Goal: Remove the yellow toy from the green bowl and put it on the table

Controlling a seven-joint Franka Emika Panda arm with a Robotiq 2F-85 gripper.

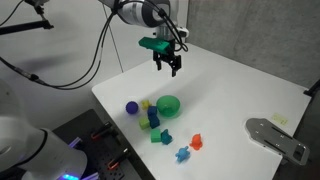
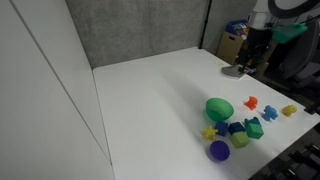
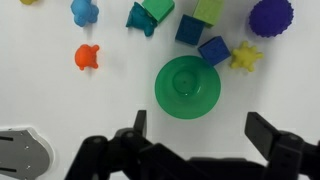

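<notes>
The green bowl (image 3: 187, 87) sits on the white table (image 3: 60, 105), and I see no toy inside it. It also shows in both exterior views (image 1: 168, 105) (image 2: 220, 107). The yellow star-shaped toy (image 3: 245, 57) lies on the table just beside the bowl, between it and a purple spiky ball (image 3: 271, 17). It also shows in both exterior views (image 1: 145, 104) (image 2: 209, 132). My gripper (image 3: 200, 128) (image 1: 168, 66) (image 2: 254, 62) is open and empty, high above the table on the near side of the bowl.
Blue blocks (image 3: 213, 50), green blocks (image 3: 158, 8), a blue toy (image 3: 84, 12) and an orange toy (image 3: 87, 57) lie close around the bowl. A grey metal plate (image 1: 277, 137) lies near the table edge, with a small yellow piece (image 1: 279, 120) beside it.
</notes>
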